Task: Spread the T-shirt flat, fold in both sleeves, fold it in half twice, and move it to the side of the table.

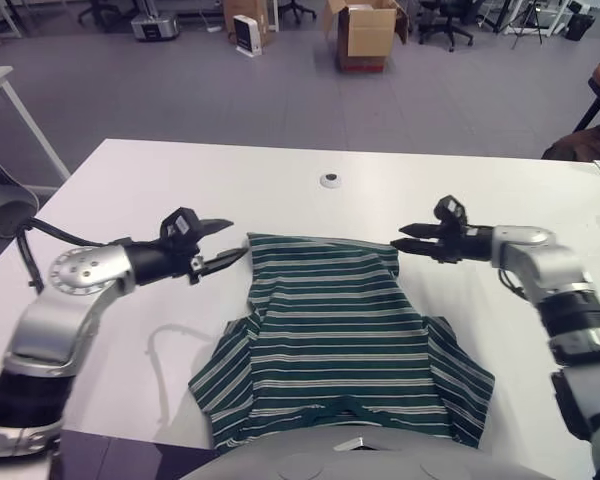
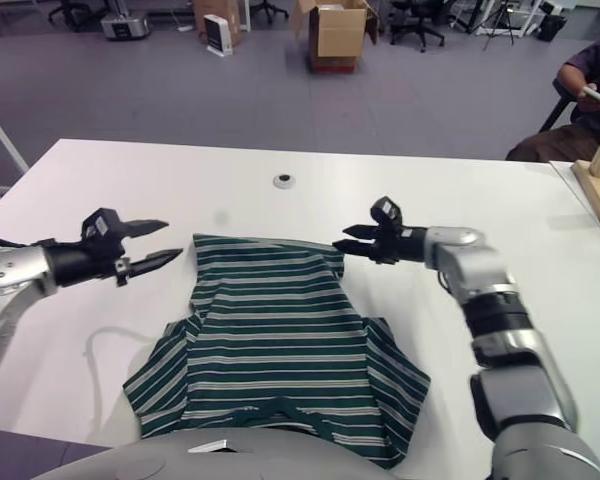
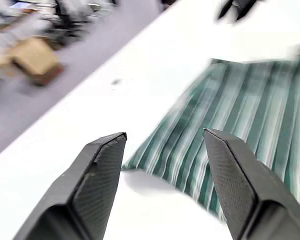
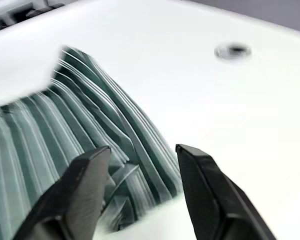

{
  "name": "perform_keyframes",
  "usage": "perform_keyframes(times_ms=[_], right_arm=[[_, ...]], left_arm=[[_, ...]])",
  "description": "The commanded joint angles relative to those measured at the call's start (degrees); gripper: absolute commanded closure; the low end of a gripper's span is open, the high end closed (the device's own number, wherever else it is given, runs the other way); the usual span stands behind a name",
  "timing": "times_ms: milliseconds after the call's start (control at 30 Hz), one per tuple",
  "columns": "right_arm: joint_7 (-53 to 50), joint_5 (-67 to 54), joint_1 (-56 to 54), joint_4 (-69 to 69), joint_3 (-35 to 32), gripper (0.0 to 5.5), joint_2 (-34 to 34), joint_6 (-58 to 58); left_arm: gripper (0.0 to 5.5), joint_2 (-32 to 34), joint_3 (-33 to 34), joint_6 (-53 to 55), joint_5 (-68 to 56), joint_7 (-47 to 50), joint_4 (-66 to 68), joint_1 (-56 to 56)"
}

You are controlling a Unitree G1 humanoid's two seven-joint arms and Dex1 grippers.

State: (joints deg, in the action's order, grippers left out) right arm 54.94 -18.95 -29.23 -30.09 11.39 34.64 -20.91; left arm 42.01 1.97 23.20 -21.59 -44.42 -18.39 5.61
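T-shirt: dark green, thin white stripes, lay spread on the white table, collar nearest the robot, far right corner rumpled
Left gripper: fingers wide apart, empty, beside far left corner
Right gripper: fingers parted, empty, at far right corner

No readable text, numbers or signs. Cardboard box, top centre of frame, and white unit left of it: any print too small to make out.
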Motion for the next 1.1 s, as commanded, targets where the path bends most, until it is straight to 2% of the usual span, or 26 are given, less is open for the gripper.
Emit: perform_keyframes(times_ms=[33,167,367,567,800,967,1100], right_arm=[[-5.65,8.13,-2.61,-10.27,1.94,3.07,-5.48,8.57],[-14.81,19.37,-3.71,-17.43,5.87,3.07,-6.88,17.44],[-24.77,27.15,-7.9,-29.76,7.96,3.07,-12.54,23.66],[-34.39,30.49,-16.06,-42.73,6.9,3.07,-16.34,24.73],[-38.63,30.6,-21.03,-45.08,2.28,3.07,-16.62,27.77],[-33.44,24.68,-22.65,-40.46,-5.15,3.07,-16.11,37.55],[-20.39,19.87,-17.89,-28.74,-7.99,3.07,-11.78,40.43]], left_arm=[[2.67,-7.16,-2.08,-1.3,5.04,8.81,3.35,2.44],[2.67,-11.13,-0.63,-0.62,5.88,14.0,3.73,2.55],[2.67,-14.32,-0.99,1.42,6.86,17.88,2.51,2.54],[2.67,-15.82,-2.74,1.61,9.11,19.36,5.86,4.99],[2.67,-17.54,-4.37,-0.81,12.56,19.57,13.32,9.68],[2.67,-17.99,-9.68,-4.17,14.3,12.77,23.94,13.59],[2.67,-18.05,-16.76,-7.58,17.89,2.17,42.31,19.15]])
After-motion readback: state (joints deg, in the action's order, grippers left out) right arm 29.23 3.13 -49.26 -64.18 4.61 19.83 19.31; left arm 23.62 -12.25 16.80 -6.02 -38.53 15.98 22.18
